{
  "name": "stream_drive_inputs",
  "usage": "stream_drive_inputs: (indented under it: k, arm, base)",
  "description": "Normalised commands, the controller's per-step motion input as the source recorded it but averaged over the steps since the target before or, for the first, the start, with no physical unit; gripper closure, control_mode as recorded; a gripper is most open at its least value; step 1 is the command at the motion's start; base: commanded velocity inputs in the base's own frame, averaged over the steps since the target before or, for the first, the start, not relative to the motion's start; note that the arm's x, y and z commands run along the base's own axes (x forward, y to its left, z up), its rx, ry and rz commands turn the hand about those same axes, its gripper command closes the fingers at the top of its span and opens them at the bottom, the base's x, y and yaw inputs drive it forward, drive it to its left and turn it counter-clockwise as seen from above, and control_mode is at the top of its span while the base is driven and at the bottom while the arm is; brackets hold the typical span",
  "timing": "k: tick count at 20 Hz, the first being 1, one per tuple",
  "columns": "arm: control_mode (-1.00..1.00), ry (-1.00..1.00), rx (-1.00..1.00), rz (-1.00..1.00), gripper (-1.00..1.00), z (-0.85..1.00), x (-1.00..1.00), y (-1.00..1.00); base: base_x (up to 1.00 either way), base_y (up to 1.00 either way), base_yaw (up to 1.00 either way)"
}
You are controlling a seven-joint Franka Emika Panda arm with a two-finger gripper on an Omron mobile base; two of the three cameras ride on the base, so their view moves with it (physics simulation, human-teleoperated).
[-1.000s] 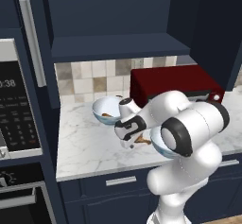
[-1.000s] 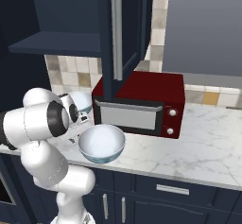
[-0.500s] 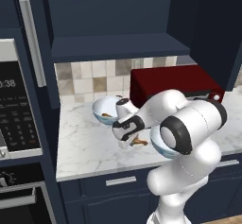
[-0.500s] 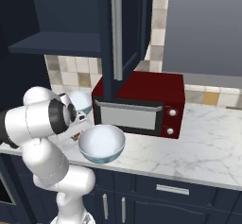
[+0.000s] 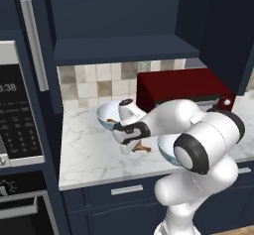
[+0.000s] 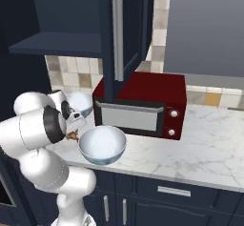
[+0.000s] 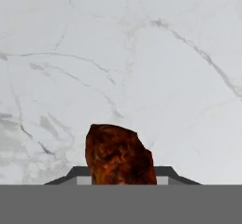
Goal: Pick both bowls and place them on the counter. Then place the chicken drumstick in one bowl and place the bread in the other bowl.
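Brown chicken drumstick [image 7: 119,154] sits clamped between the gripper [image 5: 130,144] jaws, just above the white marble counter [image 5: 89,154]. One plain bowl [image 6: 102,145] waits near the front edge. Lift straight up, keep the grip firm, clear the rim before lowering.

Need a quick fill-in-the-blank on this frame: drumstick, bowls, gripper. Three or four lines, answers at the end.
1. The gripper is shut on the chicken ____.
2. Both bowls, the near bowl and the far bowl, stand on the white marble ____.
3. The near bowl stands in front of a dark ____ toaster oven.
4. Seen from the right base view, the near bowl holds ____ food.

Missing words: drumstick; counter; red; no
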Motion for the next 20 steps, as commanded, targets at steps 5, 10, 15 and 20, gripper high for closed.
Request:
stream_drive_inputs:
  k: [5,10,15,20]
  arm:
    - [-1.0,0.0,0.09,0.05,1.0,0.41,-0.38,0.0]
    - [-1.0,0.0,0.07,0.06,1.0,0.49,-0.36,0.01]
    - [-1.0,0.0,0.07,0.06,1.0,0.48,-0.41,0.0]
    - [-1.0,-0.05,0.02,0.02,1.0,0.48,-0.3,-0.01]
  base:
    - [0.0,0.0,0.0]
    - [0.0,0.0,0.0]
    - [0.0,0.0,0.0]
    - [0.0,0.0,0.0]
